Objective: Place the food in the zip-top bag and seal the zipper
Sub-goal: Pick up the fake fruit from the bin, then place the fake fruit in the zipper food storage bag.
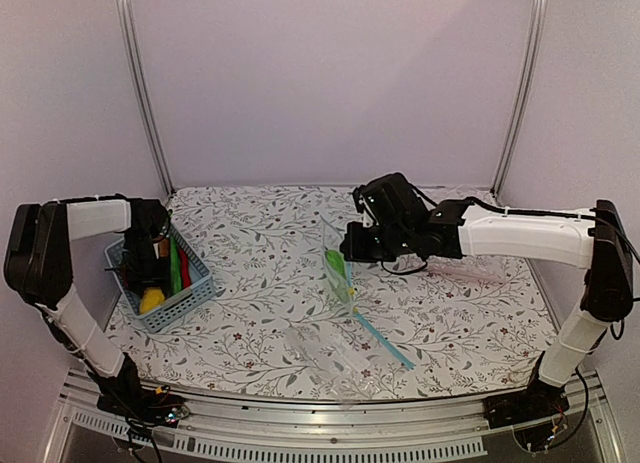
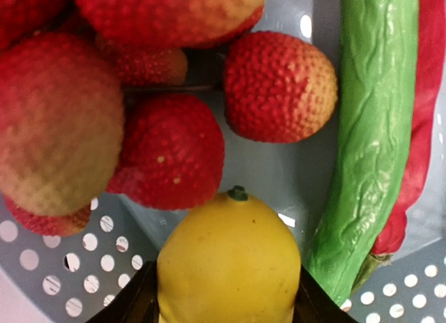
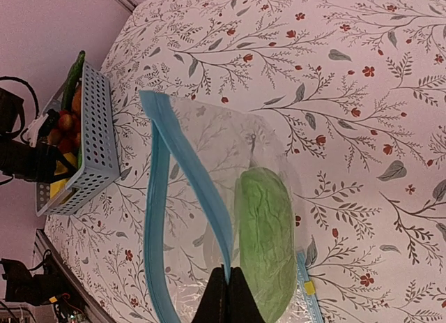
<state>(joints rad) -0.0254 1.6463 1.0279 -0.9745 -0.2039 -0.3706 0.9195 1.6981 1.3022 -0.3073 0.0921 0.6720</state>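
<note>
The left gripper [image 2: 224, 298] clasps the yellow piece [image 2: 230, 253] by its sides, and the zip-top bag [image 3: 209, 148], pinched by the closed right gripper [image 3: 227, 287], waits to its right.

Yellow food [image 2: 230, 260] cut off by bottom edge; left hand [image 2: 226, 309] fingers [image 2: 136, 305] mostly out of frame.

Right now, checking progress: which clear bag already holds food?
The upright bag in the right hand, green piece inside; the larger bag and pink-strip bag lie flat.
</note>
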